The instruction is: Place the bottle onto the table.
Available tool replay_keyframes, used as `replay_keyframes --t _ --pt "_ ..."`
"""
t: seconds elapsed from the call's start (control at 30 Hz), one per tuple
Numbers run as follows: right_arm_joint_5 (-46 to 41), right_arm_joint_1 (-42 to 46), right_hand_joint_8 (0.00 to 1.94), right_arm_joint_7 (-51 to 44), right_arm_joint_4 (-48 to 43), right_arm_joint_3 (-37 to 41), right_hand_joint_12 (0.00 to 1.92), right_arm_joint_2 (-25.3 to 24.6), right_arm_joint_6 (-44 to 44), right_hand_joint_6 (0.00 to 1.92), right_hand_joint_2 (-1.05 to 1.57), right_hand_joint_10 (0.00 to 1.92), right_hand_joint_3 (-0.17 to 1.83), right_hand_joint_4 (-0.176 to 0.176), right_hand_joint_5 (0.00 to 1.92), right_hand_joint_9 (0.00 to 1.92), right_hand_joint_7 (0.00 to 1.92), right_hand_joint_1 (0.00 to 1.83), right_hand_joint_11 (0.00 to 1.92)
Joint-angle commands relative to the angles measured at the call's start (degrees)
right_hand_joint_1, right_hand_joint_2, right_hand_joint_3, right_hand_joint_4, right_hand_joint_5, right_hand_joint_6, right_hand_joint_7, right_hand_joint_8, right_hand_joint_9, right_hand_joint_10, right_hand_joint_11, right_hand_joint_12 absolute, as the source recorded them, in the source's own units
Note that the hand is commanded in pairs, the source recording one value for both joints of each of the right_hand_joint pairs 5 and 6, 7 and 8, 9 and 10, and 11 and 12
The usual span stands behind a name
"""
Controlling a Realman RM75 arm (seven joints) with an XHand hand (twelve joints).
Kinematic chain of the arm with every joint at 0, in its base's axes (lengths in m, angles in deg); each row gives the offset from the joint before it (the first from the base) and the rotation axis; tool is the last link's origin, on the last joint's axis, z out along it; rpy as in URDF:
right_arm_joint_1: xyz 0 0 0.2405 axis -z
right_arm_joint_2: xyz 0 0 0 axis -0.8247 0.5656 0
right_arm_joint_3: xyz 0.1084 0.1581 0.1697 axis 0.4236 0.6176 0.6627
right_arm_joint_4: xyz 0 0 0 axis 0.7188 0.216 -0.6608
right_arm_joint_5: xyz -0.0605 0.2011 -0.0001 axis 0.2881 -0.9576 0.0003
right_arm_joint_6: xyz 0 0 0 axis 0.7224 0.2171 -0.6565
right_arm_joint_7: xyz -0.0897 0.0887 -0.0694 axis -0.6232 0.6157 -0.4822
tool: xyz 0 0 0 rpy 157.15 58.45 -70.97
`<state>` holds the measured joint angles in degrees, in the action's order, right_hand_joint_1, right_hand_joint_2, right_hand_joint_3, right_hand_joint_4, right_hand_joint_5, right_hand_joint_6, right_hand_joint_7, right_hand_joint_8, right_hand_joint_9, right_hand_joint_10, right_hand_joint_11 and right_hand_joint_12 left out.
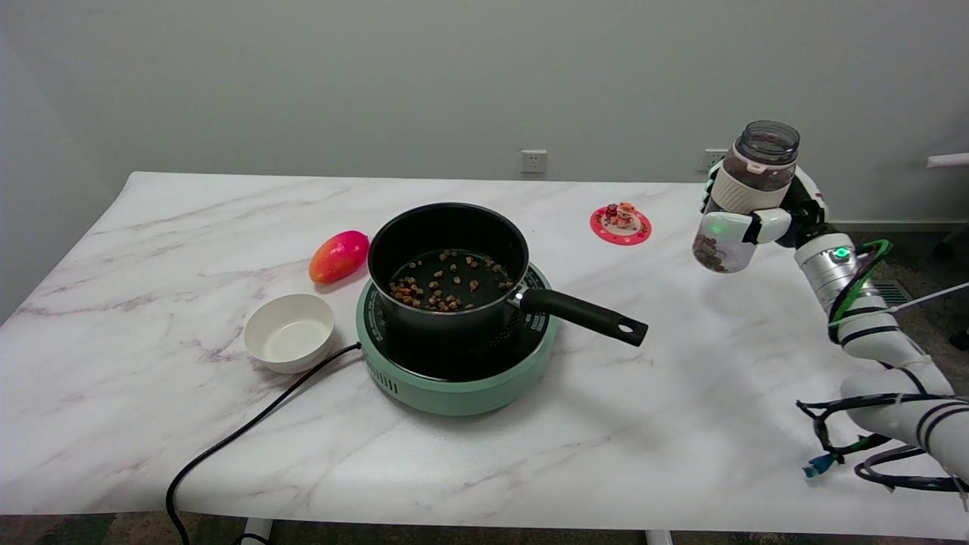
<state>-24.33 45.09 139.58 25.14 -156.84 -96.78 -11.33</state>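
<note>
A clear open-mouthed bottle [746,193] with a cream band round its middle and dark bits inside hangs above the right side of the marble table [681,393]. My right hand [749,223] grips it round the lower body, fingers wrapped across the front. The bottle leans with its mouth toward the upper right and its base toward the lower left, well above the tabletop.
A black saucepan [448,272] holding brown bits sits on a green cooker [458,378], its handle [587,314] pointing right. A white bowl [289,331], a mango [338,256], a red coaster with small figures [620,222] and a black cable [242,435] also lie on the table.
</note>
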Motion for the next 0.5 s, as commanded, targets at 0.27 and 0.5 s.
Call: replay_keyframes --t 0.27,0.5 --pt "-5.27 -13.41 1.92 2.77 20.64 -15.13 1.22 -9.19 -10.66 1.92 0.86 1.34 0.80 0.000 1.92 1.34 1.92 1.52 1.22" --pt "-5.96 -12.61 1.92 -7.36 19.09 -14.18 1.23 -11.26 -10.29 1.92 0.94 1.39 0.74 0.000 1.92 1.39 1.92 1.52 1.23"
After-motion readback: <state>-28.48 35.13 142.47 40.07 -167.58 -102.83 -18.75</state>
